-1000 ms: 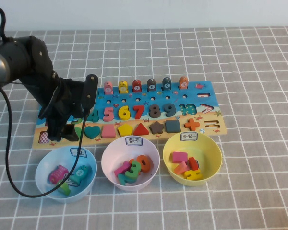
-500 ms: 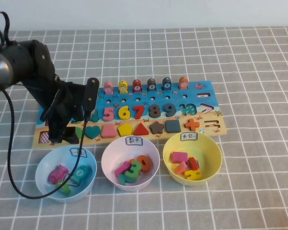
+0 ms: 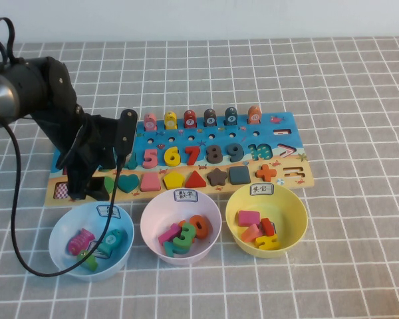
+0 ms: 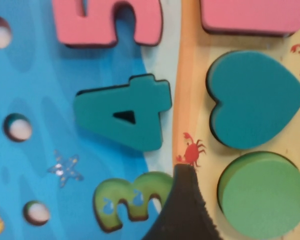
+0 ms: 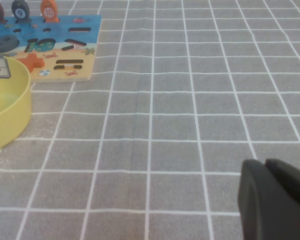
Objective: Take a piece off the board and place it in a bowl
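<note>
The green round piece (image 4: 262, 195) lies flat in its hollow at the board's (image 3: 282, 126) left end, next to the teal heart (image 4: 252, 100). In the high view only its edge (image 3: 108, 183) shows under the arm. My left gripper (image 3: 101, 174) hangs open over it, and one black finger (image 4: 182, 210) stands on the board just beside the disc; the other finger is out of the wrist view. The yellow bowl (image 3: 299, 214) sits in front of the board's right end with several pieces in it. My right gripper (image 5: 264, 164) is shut and empty, raised over the bare cloth to the right of the bowl (image 5: 12, 112).
A pale blue bowl (image 3: 58, 234) and a pale pink bowl (image 3: 148, 218) stand left of the yellow one, each holding pieces. Numerals, shape pieces and fish pegs fill part of the board. The left arm's black cable (image 3: 13, 219) loops past the blue bowl. Grey checked cloth covers the table.
The left arm has sunk slightly toward the board's left end over the last second. Its gripper has stayed open and the pieces have not moved.
</note>
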